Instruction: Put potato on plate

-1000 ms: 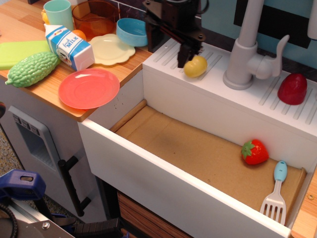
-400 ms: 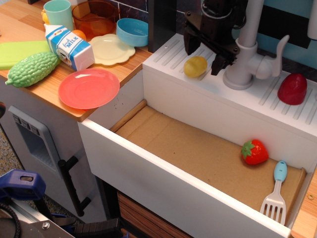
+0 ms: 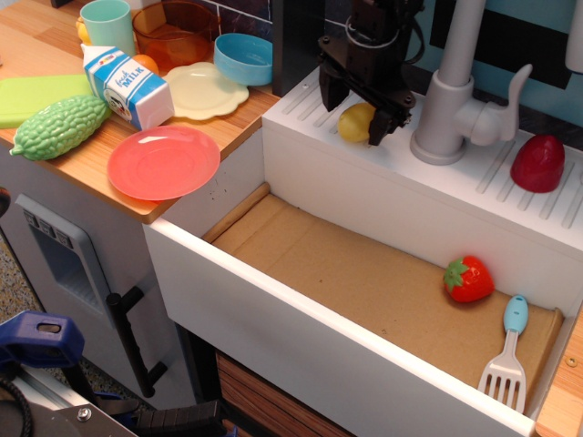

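Note:
The yellow-olive potato (image 3: 354,125) lies on the white ribbed ledge behind the sink, left of the faucet. My black gripper (image 3: 353,110) is open and has come down over it, one finger on the potato's left and the other on its right, partly hiding it. I cannot tell whether the fingers touch it. The salmon-pink plate (image 3: 164,162) lies flat and bare on the wooden counter to the left, near the counter's front corner.
A grey faucet (image 3: 446,100) stands just right of the gripper, with a dark red toy (image 3: 537,164) beyond it. A strawberry (image 3: 469,279) and spatula (image 3: 507,355) lie in the sink basin. A milk carton (image 3: 126,86), green gourd (image 3: 59,127), pale yellow dish (image 3: 205,89), blue bowl (image 3: 244,58) and cups crowd the counter behind the plate.
The gripper moved right past the potato, then came back left and lower. It now straddles the potato with its fingers open. The potato has not moved.

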Robot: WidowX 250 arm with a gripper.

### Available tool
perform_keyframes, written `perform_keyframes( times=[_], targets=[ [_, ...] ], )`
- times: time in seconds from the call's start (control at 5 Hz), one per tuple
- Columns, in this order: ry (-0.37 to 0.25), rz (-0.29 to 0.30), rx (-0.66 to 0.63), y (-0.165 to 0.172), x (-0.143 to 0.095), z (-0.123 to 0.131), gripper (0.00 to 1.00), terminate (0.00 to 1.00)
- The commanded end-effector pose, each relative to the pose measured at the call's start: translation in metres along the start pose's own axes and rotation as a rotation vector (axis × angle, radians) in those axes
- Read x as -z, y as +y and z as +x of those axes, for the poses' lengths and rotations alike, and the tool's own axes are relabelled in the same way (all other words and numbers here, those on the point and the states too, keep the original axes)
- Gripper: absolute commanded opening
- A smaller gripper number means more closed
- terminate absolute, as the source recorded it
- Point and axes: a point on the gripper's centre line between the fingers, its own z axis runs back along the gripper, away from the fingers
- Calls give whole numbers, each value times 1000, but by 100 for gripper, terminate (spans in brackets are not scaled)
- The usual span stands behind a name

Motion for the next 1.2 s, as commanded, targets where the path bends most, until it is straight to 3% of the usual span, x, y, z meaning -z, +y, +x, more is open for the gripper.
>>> perform_keyframes(
  times=[0.0, 0.2, 0.4, 0.6, 0.8, 1.0],
  targets=[
    [-68, -19, -81, 7, 3, 11, 0, 0],
    [-31, -40, -80, 9, -8, 7, 0, 0],
    [91, 31, -84, 23, -52, -18, 0, 0],
    [197, 22, -72, 48, -84, -50, 0, 0],
    [241, 9, -127, 65, -80, -79, 0, 0],
    [269, 29, -185, 74, -61, -102, 0, 0]
  ],
)
